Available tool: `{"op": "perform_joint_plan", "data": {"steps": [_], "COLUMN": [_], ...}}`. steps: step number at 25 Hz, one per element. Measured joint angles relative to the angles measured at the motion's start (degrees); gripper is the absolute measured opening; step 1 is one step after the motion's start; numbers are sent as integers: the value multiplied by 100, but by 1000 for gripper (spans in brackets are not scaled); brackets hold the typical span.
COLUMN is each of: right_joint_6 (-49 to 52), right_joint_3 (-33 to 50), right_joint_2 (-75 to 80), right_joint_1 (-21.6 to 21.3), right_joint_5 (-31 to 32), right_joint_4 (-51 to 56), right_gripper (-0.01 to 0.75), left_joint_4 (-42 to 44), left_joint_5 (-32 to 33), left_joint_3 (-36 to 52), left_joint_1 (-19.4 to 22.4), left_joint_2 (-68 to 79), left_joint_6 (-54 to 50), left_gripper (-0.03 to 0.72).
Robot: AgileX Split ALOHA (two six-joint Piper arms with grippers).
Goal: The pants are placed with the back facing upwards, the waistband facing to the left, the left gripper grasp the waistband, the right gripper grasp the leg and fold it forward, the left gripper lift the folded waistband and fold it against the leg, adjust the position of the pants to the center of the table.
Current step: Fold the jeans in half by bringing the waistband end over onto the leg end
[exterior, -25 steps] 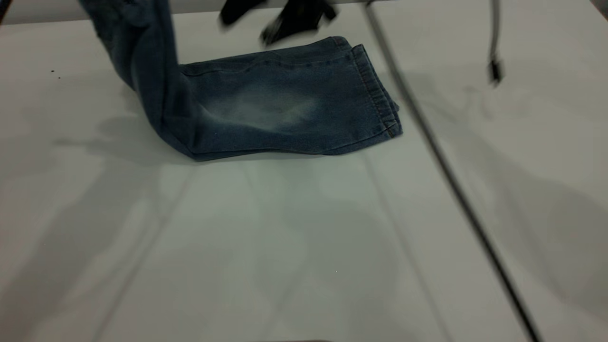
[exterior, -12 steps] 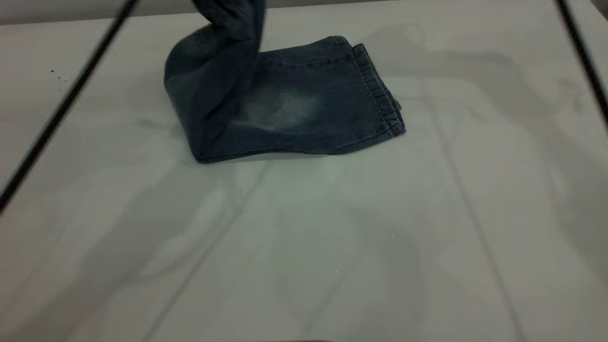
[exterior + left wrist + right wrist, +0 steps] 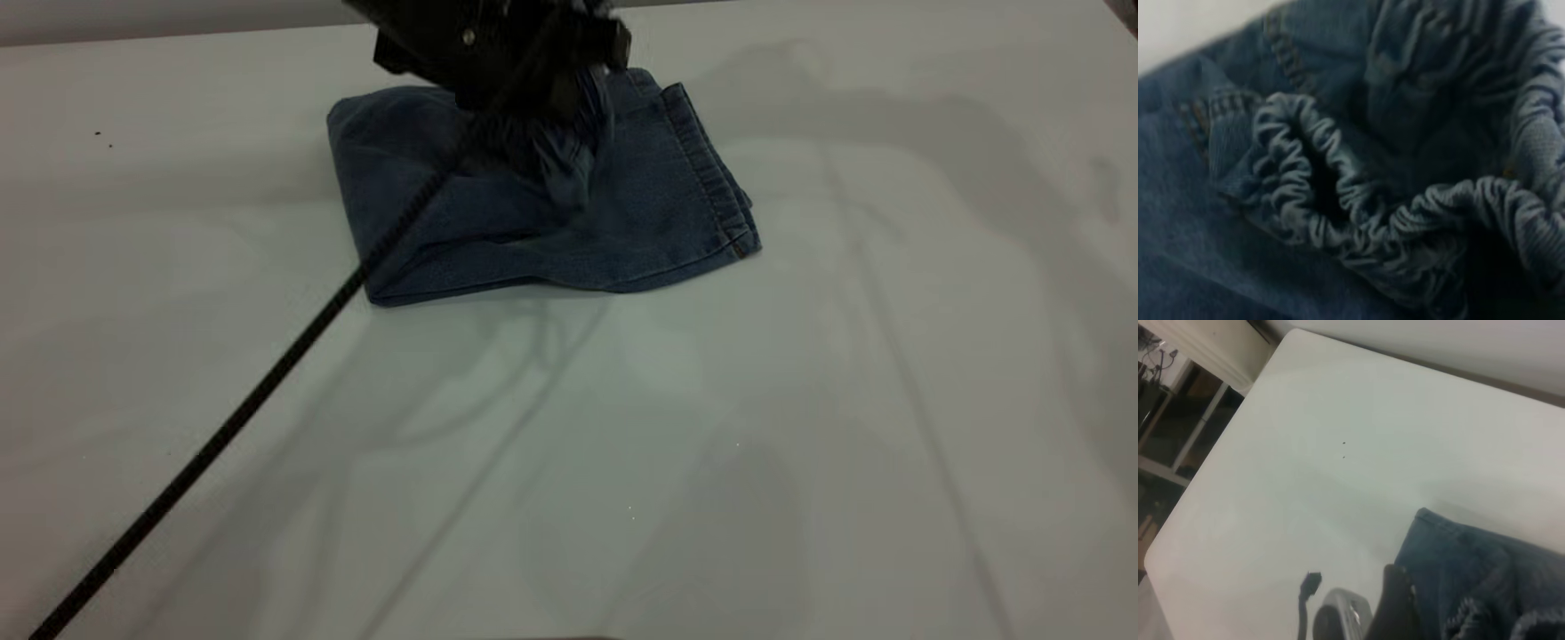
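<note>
The pants [image 3: 418, 204] lie folded at the far middle of the table [image 3: 622, 462]. Their upper half is laid over the leg [image 3: 658, 213], whose stitched hem [image 3: 711, 178] points right. My left gripper [image 3: 542, 107] hangs low over the fold, shut on the puckered waistband [image 3: 573, 156], which bunches up toward it. The gathered waistband [image 3: 1338, 220] fills the left wrist view, and the jaws there are lost in shadow. Of my right gripper [image 3: 1395, 610] only a dark part shows beside the pants [image 3: 1485, 587].
A black cable [image 3: 267, 382] slants from the left gripper down to the near left corner. Two small dark specks [image 3: 102, 138] mark the table at far left. Beyond the table's far corner [image 3: 1178, 540] stand frames and wires.
The left gripper has carried the raised waistband rightward and down onto the leg, covering the faded patch. Its cable has swung across the left of the table.
</note>
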Motion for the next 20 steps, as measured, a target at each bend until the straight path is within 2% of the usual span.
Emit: {"op": "perform_joint_plan", "data": {"steps": [2, 8, 10, 13, 16, 20], "right_joint_6": [0, 17, 24, 104, 168, 296], "right_joint_3": [0, 0, 0, 0, 0, 0], "right_joint_2": [0, 0, 0, -16, -17, -17], "right_joint_1": [-19, -19, -19, -19, -19, 38], "right_joint_5": [0, 4, 6, 45, 176, 335], "right_joint_4": [-20, -130, -177, -394, -573, -800], "right_gripper": [496, 496, 496, 496, 496, 496], "left_joint_4": [0, 0, 0, 7, 7, 7], "left_joint_5": [91, 299, 370, 410, 480, 628], "left_joint_3": [-2, -13, -13, -13, -13, -13], "left_joint_1": [-2, -2, -2, -2, 112, 619], "left_joint_2": [15, -65, -228, -604, -1082, -1702], "left_joint_6": [147, 332, 481, 777, 1086, 1197], "left_gripper": [164, 505, 582, 607, 584, 561]}}
